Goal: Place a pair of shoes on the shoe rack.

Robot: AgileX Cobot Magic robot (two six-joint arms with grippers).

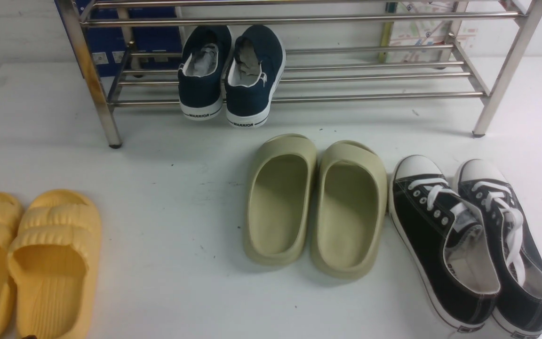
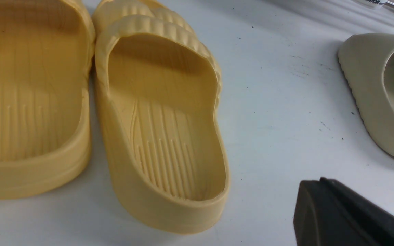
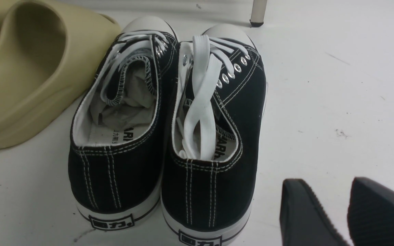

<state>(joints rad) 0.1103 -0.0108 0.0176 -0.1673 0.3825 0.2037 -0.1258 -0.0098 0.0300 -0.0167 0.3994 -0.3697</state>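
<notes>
The pair of shoes, two navy slip-ons with white soles, rests side by side on the lower shelf of the silver shoe rack. Their toes point to the back and their heels hang over the front bar. Neither gripper shows in the front view. In the left wrist view my left gripper is shut with nothing in it, low over the table beside the yellow slippers. In the right wrist view my right gripper stands open and empty, just behind and to one side of the black sneakers' heels.
A pair of yellow slippers lies at the front left, olive-green slippers in the middle, and black lace-up sneakers at the front right. A blue box stands behind the rack. One rack leg shows beyond the sneakers.
</notes>
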